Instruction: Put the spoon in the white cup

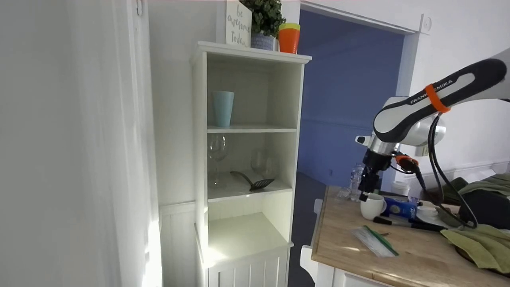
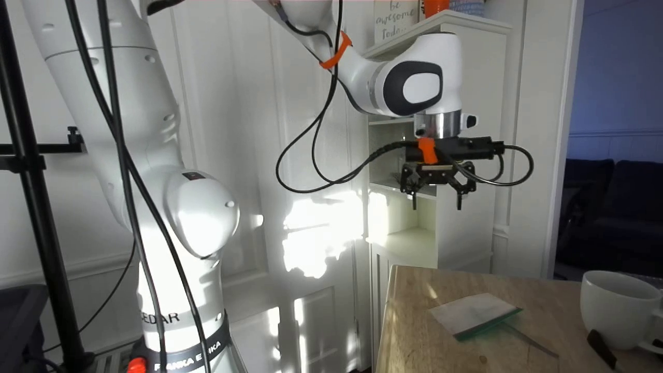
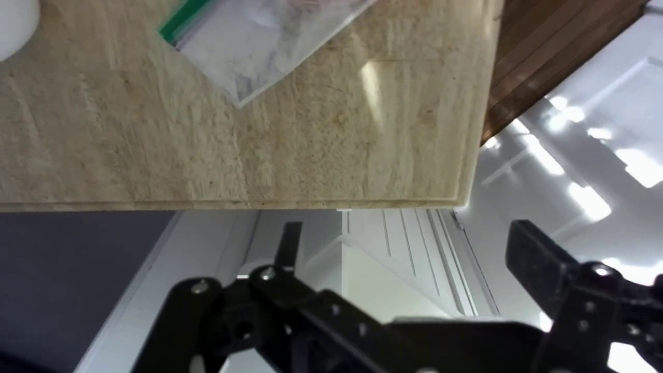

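Note:
The white cup (image 1: pixel 372 207) stands upright on the wooden table; it also shows at the right in an exterior view (image 2: pixel 616 311), and partly at the top left of the wrist view (image 3: pixel 14 25). I cannot tell surely which thing is the spoon. A black slotted utensil (image 1: pixel 262 184) lies on the cabinet's middle shelf. A dark-handled utensil (image 1: pixel 426 226) lies beside the cup, and a thin strip (image 2: pixel 528 339) sticks out from under a plastic bag. My gripper (image 2: pixel 436 203) is open and empty, raised and well away from the cup. Its spread fingers show in the wrist view (image 3: pixel 406 224).
The table edge (image 3: pixel 228 206) crosses the wrist view, with the cabinet beyond. A zip bag (image 1: pixel 374 241) lies on the table. A bottle (image 1: pixel 356 179), a blue packet (image 1: pixel 400 208) and green cloths (image 1: pixel 484 247) stand or lie around the cup. A pale blue tumbler (image 1: pixel 223 108) and glasses (image 1: pixel 217 149) stand on shelves.

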